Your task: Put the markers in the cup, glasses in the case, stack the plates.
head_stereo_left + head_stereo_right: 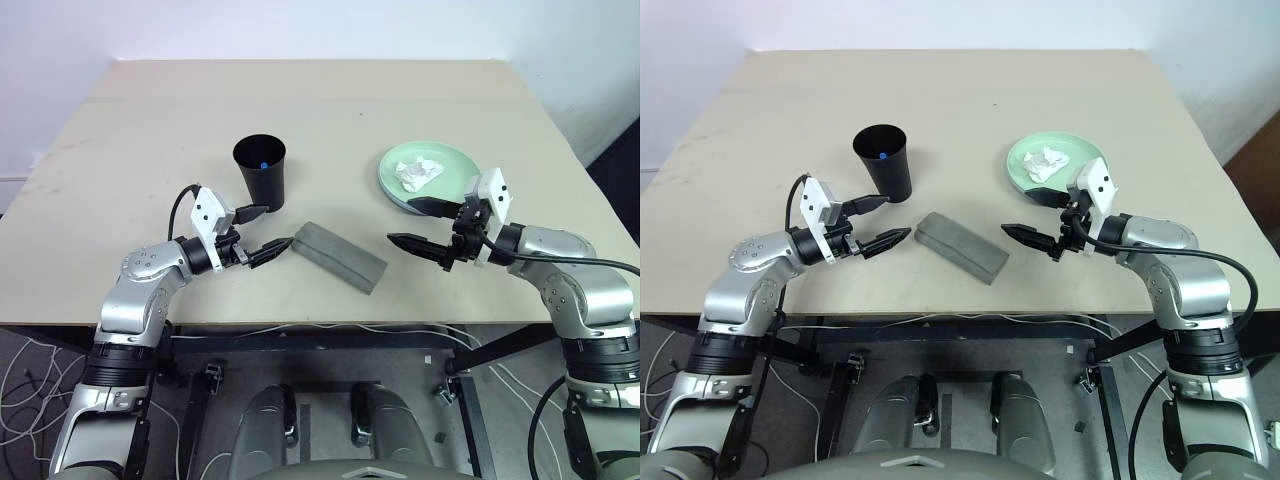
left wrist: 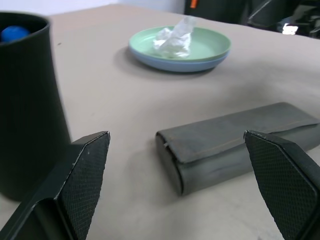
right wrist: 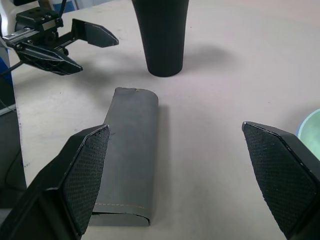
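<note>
The black cup [image 1: 260, 172] stands upright on the table, and the blue cap of a marker [image 1: 263, 165] shows inside it. In front of the cup the grey case [image 1: 340, 257] lies shut; the glasses are hidden. At the right a mint green plate [image 1: 445, 160] rests on the light blue plate [image 2: 177, 65]. My left gripper [image 1: 268, 231] is open, level, just left of the case's near end and apart from it. My right gripper [image 1: 404, 221] is open too, between the case and the plates, holding nothing.
Crumpled white paper [image 1: 417, 173] lies on the green plate. The beige table [image 1: 150, 130] runs bare behind and to the left of the cup. Its front edge lies close below both grippers, with cables on the floor beneath.
</note>
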Tool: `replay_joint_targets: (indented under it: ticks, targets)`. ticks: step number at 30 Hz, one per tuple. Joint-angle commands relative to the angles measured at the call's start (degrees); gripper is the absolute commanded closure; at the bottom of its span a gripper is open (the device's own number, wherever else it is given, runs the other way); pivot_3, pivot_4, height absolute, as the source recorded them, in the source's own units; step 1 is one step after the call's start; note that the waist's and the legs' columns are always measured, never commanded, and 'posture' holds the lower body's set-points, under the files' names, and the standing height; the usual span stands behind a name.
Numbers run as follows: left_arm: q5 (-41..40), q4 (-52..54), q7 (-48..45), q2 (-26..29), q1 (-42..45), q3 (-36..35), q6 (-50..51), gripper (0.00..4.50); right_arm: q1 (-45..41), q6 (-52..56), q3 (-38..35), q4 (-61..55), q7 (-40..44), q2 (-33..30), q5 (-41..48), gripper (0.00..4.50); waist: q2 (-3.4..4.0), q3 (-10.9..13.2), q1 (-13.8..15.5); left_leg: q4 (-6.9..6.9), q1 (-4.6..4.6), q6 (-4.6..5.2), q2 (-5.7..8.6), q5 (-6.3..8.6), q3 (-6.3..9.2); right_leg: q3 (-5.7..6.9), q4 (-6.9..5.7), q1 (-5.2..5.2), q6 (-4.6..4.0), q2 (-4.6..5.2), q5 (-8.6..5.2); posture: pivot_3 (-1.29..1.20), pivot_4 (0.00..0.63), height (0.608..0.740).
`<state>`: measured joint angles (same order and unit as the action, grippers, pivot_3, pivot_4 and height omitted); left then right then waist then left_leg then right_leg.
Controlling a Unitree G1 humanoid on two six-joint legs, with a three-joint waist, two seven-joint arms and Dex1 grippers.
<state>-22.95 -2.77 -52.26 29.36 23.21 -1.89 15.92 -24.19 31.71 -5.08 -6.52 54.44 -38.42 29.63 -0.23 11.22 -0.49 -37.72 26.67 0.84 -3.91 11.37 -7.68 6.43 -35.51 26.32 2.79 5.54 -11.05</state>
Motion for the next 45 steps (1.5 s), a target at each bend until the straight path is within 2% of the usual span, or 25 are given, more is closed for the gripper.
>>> replay_joint_targets:
  ticks: [1, 22, 30, 36, 42, 45]
  targets:
    - [0.3, 0.0, -0.1, 0.4, 2.1, -0.9, -1.8, 0.00, 0.1, -0.3, -1.7, -2.3, 0.3, -1.0, 1.0, 0.03, 0.00, 0.0, 0.1, 0.00, 0.02, 0.00, 0.00, 0.00, 0.00, 0.00, 0.02, 0.01, -0.01, 0.00, 0.01, 0.00, 0.150, 0.713]
    - [1.0, 0.9, 1.6, 0.8, 1.0, -1.4, -2.6, 0.00, -1.1, -1.5, 0.2, 0.0, 2.6, -0.3, 0.4, 0.03, 0.00, 0.0, 0.0, 0.00, 0.05, 0.02, 0.01, 0.00, 0.00, 0.00, 0.02, 0.02, -0.12, -0.01, 0.08, 0.00, 0.150, 0.713]
    - [1.0, 3.0, 3.4, -0.3, -1.3, -1.3, -3.2, 0.00, -7.3, -2.7, 2.7, 5.9, 6.3, -1.2, -1.7, 0.03, 0.00, 0.0, -0.1, -0.02, 0.03, 0.01, 0.00, 0.00, 0.00, 0.00, 0.00, 0.04, -0.10, -0.02, 0.07, 0.00, 0.150, 0.713]
    - [0.3, 5.8, 4.4, 0.6, -3.3, -2.5, -2.2, 0.00, -7.4, -2.9, 3.2, 6.1, 7.1, -0.6, -1.9, 0.03, 0.00, 0.0, -0.1, -0.01, 0.07, 0.02, 0.01, 0.00, 0.00, 0.00, 0.02, 0.05, -0.14, -0.01, 0.09, 0.00, 0.150, 0.713]
    - [-1.4, 6.8, 5.0, 4.0, -4.7, -7.3, -0.6, 0.00, -6.6, -4.6, 5.1, 5.6, 7.2, 0.4, -3.1, 0.03, 0.00, 0.0, -0.2, 0.00, 0.05, 0.01, -0.02, 0.01, 0.00, 0.00, 0.01, 0.06, -0.11, -0.02, 0.06, 0.00, 0.150, 0.713]
    - [-1.5, 7.6, 6.3, 3.5, -4.7, -7.3, 0.5, 0.00, -7.7, -4.1, 4.8, 6.0, 8.3, 0.8, -2.0, 0.03, 0.01, 0.0, -0.2, 0.01, 0.05, 0.01, -0.02, 0.01, -0.01, 0.00, 0.01, 0.07, -0.07, -0.01, 0.04, 0.00, 0.150, 0.713]
